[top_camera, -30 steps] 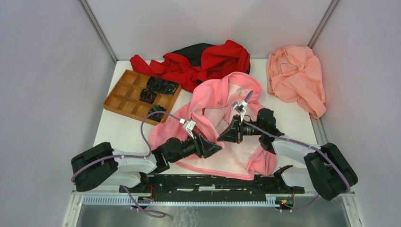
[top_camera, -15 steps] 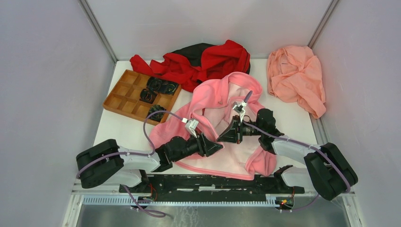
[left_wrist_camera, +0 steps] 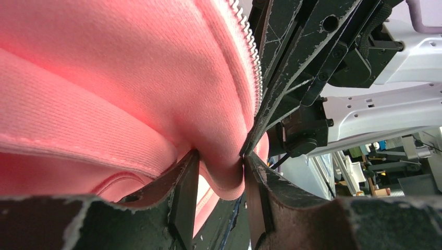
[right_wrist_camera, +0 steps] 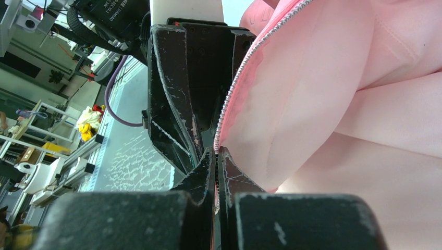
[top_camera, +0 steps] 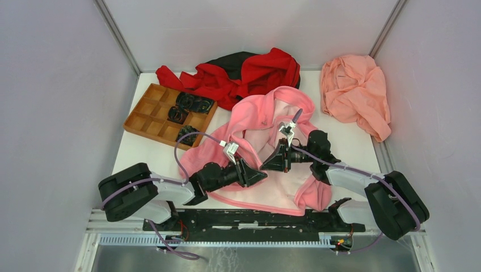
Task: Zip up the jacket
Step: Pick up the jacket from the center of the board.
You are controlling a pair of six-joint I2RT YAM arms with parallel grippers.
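scene: two arms are reached in over a pink garment at the middle of the tabletop (top_camera: 144, 158).
jacket: the bright pink fleece jacket (top_camera: 278, 190) is laid at the centre of the tabletop. The hood is turned to the far side and the hem to the arm bases. The front is lying open and the paler pink lining is exposed.
zipper: a row of zipper teeth (left_wrist_camera: 251, 57) is seen along one front edge in the left wrist view. Teeth are also seen along a raised edge in the right wrist view. The two sides are not joined. The pull cannot be made out.
left gripper: the left gripper (top_camera: 263, 175) is set low over the lower front of the jacket. It is narrowed about halfway, with a thick fold of fleece taken between the fingers (left_wrist_camera: 182, 198). The fold is touched on both sides at the tips.
right gripper: the right gripper (top_camera: 262, 165) is pressed fully together. A thin strip of the toothed edge is pinched at its tip, and the teeth run up and away from the pinch.
gripper spacing: the two tips are brought just beside each other. Contact between them cannot be told.
red-and-black garment: the red-and-black garment (top_camera: 244, 71) is bunched at the far edge, just behind the hood.
salmon-peach cloth: the salmon-peach cloth (top_camera: 354, 93) is crumpled at the far right, apart from the jacket.
tray: a brown divided tray (top_camera: 148, 116) is placed at the left. Black items (top_camera: 193, 103) are held in several of its right-hand compartments. One sleeve of the jacket is lying near its near corner.
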